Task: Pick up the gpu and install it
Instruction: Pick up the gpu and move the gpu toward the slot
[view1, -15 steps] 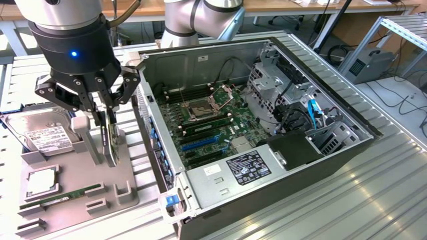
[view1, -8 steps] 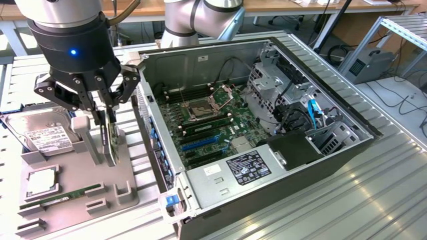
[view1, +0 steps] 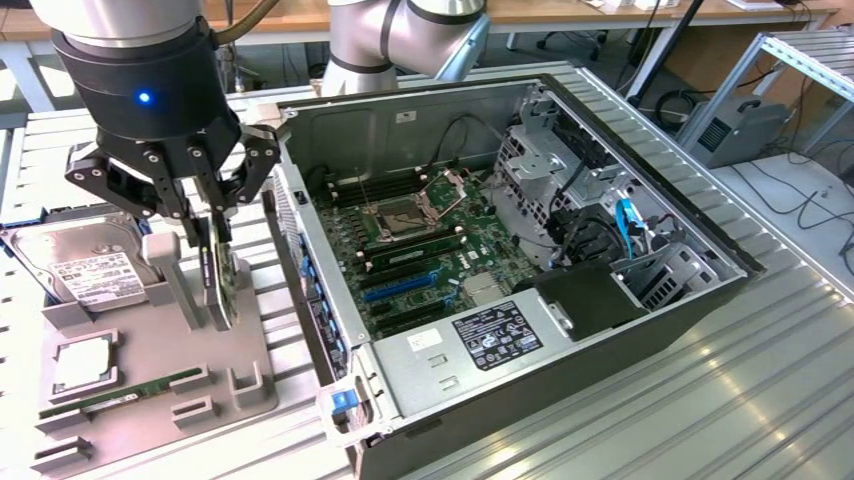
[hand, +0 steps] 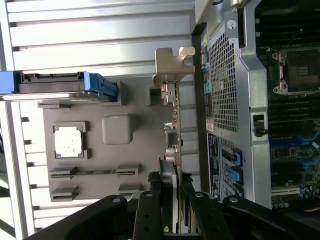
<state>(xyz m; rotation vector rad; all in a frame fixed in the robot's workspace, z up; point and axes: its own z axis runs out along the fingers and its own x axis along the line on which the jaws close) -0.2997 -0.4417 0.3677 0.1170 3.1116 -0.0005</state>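
The gpu (view1: 224, 285) hangs on edge above the grey holder tray (view1: 147, 400), at the exterior view's left, beside the open computer case (view1: 534, 160). My gripper (view1: 211, 225) reaches down over the card's top edge, its fingers pressed against both faces, shut on the card. In the wrist view the gpu (hand: 175, 125) is seen edge-on, with its silver end bracket (hand: 170, 65) at the far end. There my gripper (hand: 176, 200) clasps it between dark pads (hand: 167, 182). The card's lower edge still looks close to the holder.
On the same tray lie a hard drive (view1: 87, 265), a CPU (view1: 83, 365) and a RAM stick (view1: 127, 392). The case's motherboard (view1: 414, 250) with blue slots (view1: 407, 285) lies open. The case wall (hand: 225, 90) stands close beside the card.
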